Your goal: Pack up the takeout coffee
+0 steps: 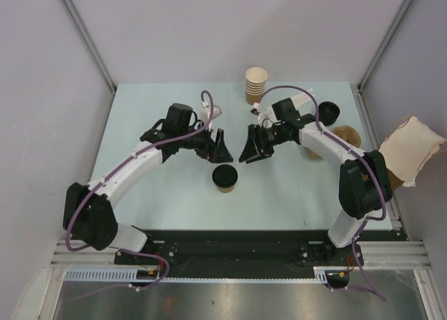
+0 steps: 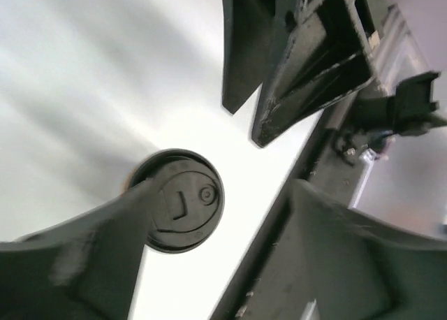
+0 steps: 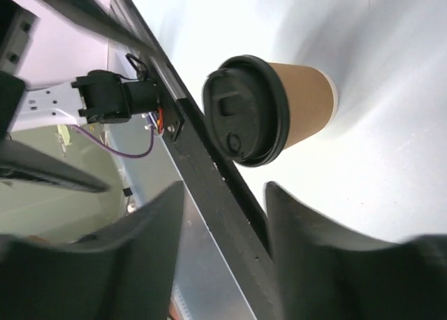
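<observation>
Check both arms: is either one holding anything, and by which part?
Nothing is held. The left gripper and right gripper both have open, empty jaws; the takeout coffee stands free on the table, untouched.

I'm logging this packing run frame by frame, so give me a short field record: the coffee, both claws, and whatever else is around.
coffee cup: upright and lidded on the table, not held
left claw: open, holding nothing, just beyond the cup on its left
right claw: open, holding nothing, facing the left claw
cup stack: lidless paper cups, at the far edge
pulp tray: partly hidden under the right arm
paper bag: at the table's right edge
</observation>
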Action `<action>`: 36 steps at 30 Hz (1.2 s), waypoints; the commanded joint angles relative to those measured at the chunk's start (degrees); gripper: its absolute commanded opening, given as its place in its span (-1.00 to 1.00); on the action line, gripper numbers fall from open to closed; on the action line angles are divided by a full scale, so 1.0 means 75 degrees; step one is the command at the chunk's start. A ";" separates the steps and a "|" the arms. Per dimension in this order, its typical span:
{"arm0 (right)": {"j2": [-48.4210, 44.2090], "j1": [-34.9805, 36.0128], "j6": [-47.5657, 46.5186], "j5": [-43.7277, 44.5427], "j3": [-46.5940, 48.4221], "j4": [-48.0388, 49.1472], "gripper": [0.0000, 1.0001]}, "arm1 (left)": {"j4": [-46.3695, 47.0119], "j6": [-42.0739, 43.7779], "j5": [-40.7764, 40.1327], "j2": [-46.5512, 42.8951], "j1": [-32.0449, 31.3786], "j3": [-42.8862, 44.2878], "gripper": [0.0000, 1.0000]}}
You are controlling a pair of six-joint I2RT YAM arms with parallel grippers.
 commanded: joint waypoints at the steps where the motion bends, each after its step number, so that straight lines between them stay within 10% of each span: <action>1: -0.0698 -0.0346 -0.0602 -0.0307 0.0578 -0.0648 0.32 | -0.0877 0.1170 -0.0969 -0.0728 -0.0076 0.0939 0.98; 8: -0.1378 -0.0675 -0.1855 0.0241 0.0649 -0.2030 0.99 | -0.2156 0.3289 -0.1874 -0.0694 -0.0439 0.1128 0.99; 36: -0.1730 -0.1261 -0.1928 0.0478 0.0473 -0.1974 0.99 | -0.1910 0.4476 -0.2391 0.0829 -0.1436 0.0799 0.99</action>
